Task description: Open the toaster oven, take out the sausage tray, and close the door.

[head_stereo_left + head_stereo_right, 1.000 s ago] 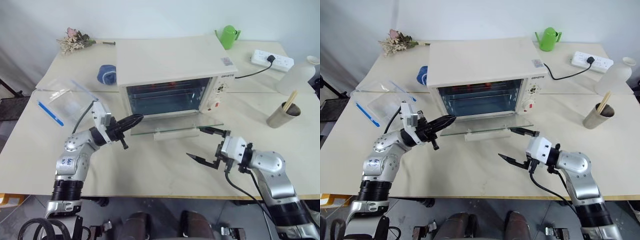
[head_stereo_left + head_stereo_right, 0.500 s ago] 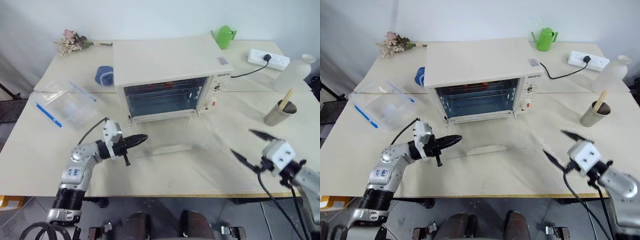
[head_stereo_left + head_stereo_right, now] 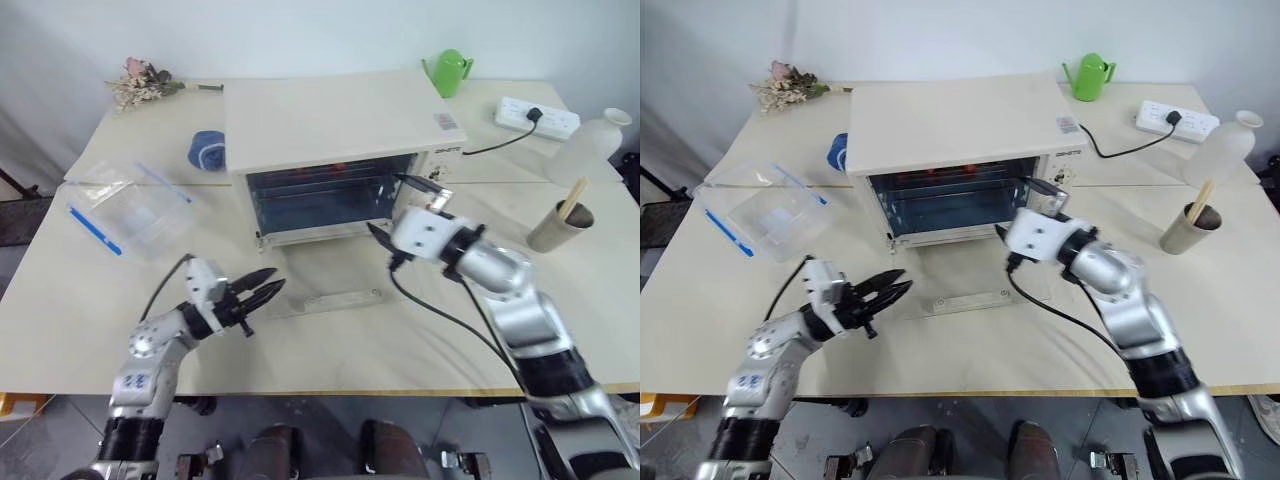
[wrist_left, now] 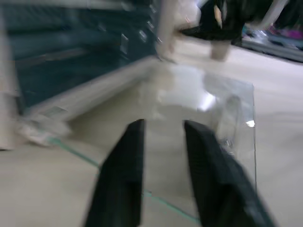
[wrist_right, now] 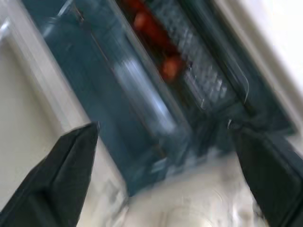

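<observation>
The cream-white toaster oven (image 3: 335, 115) stands mid-table with its glass door (image 3: 330, 272) folded down flat, the bar handle (image 3: 345, 297) nearest me. My left gripper (image 3: 275, 280) hovers at the door's left edge, open, with nothing between its fingers (image 4: 120, 175). Over the door, my right gripper (image 3: 383, 202) is open wide at the right side of the oven's mouth. The sausage tray (image 5: 199, 80) sits inside the oven on its wire rack, with red sausages (image 5: 170, 66) on it.
A clear plastic container with a blue strip (image 3: 130, 205) lies at the left, with a blue cloth (image 3: 210, 148) and dried flowers (image 3: 145, 80) behind it. At the right are a green watering can (image 3: 447, 70), a power strip (image 3: 535, 115), a white bottle (image 3: 590, 150) and a cup of sticks (image 3: 558, 228).
My left gripper has opened and drawn back toward the near left. My right gripper swung out to the right, then up to the oven's mouth. The door now lies lower.
</observation>
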